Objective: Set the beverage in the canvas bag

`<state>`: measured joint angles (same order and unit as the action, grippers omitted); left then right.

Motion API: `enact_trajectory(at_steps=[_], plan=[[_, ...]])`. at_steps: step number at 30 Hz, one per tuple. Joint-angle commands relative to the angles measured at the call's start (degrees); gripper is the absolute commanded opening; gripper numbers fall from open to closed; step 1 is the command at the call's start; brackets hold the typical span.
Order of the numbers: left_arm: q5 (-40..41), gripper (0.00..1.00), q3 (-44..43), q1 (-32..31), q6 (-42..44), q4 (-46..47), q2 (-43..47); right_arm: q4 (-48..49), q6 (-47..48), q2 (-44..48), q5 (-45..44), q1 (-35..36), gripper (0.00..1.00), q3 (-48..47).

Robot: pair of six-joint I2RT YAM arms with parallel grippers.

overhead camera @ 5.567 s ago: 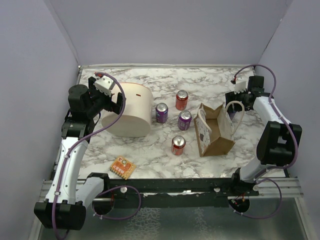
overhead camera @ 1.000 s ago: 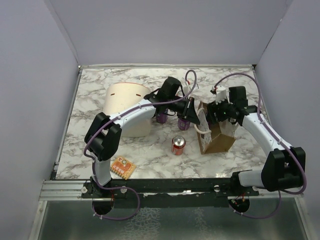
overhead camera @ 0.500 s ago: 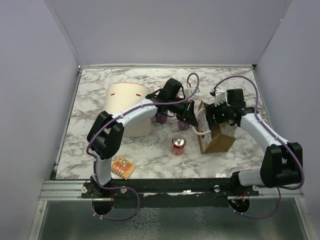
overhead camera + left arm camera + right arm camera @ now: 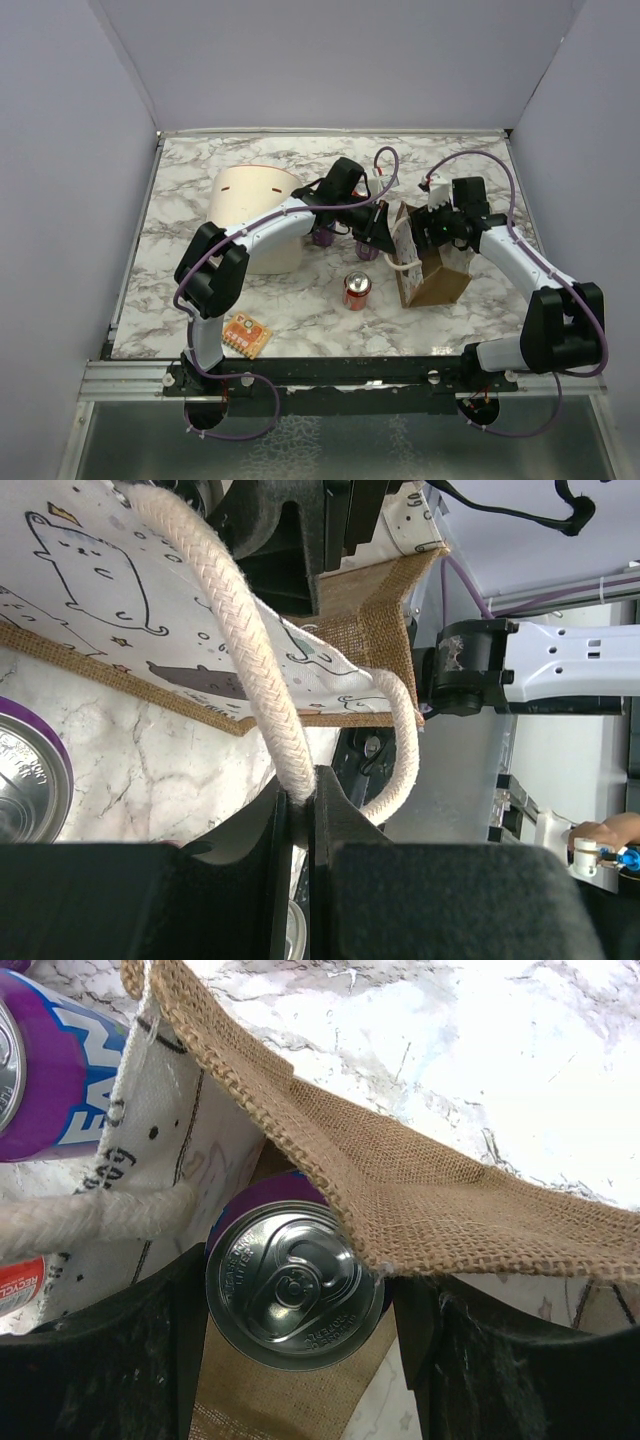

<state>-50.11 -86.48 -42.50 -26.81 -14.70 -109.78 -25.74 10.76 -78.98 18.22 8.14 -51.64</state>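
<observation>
Beverage can (image 4: 293,1285): clamped between the two fingers of the right gripper (image 4: 300,1305), one finger on each side of the body, lid and pull tab facing back at the wrist. Its long axis runs straight out ahead of the jaws, and it hangs at the mouth of the canvas bag (image 4: 440,285).

Beyond the can, brown bag lining shows below and ahead, so the opening lies directly along the can's axis. Whether the base has reached the floor of the bag cannot be told.

Finding: a burlap side panel (image 4: 400,1190) sags across one side of the lid, between wrist and can. Judged the one obstruction to a straight push or a clean withdrawal.

On the opposite side of these jaws stand the printed white wall and the rope handle (image 4: 240,650).

Left gripper (image 4: 300,810): fingers pressed together, pinching that rope handle, with the bag wall just beyond its tips. Judged to be holding the mouth apart.

Right arm carries the load; the left only steadies.

Outside the bag, just past the printed wall, stands a second purple can (image 4: 45,1070). A red can (image 4: 357,288) stands apart.
</observation>
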Motion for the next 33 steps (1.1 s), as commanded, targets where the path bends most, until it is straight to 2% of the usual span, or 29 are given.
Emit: enact_trajectory(at_steps=[1, 8, 10, 18, 25, 33], plan=[[1.2, 0.0, -1.0, -0.2, 0.9, 0.3, 0.0, 3.3, -0.2, -1.0, 0.8, 0.8, 0.24, -1.3], [1.3, 0.0, -1.0, -0.3, 0.8, 0.6, 0.2, 3.2, -0.2, -1.7, 0.9, 1.6, 0.4, -1.5], [1.3, 0.0, -1.0, -0.2, 0.7, 0.6, 0.2, 2.8, -0.2, -1.9, 0.9, 1.6, 0.49, -1.7], [1.2, 0.0, -0.6, -0.2, 0.9, 0.9, 1.0, 2.3, -0.3, -1.2, 0.7, 1.7, 0.7, -2.2], [1.2, 0.0, -0.1, -0.3, 1.1, 1.1, 1.7, 1.2, 0.2, -0.4, 0.1, 1.7, 0.76, -3.6], [1.2, 0.0, 0.4, -0.2, 1.2, 1.3, 2.8, -0.6, 1.1, 0.4, 0.2, 1.7, 0.77, -5.6]])
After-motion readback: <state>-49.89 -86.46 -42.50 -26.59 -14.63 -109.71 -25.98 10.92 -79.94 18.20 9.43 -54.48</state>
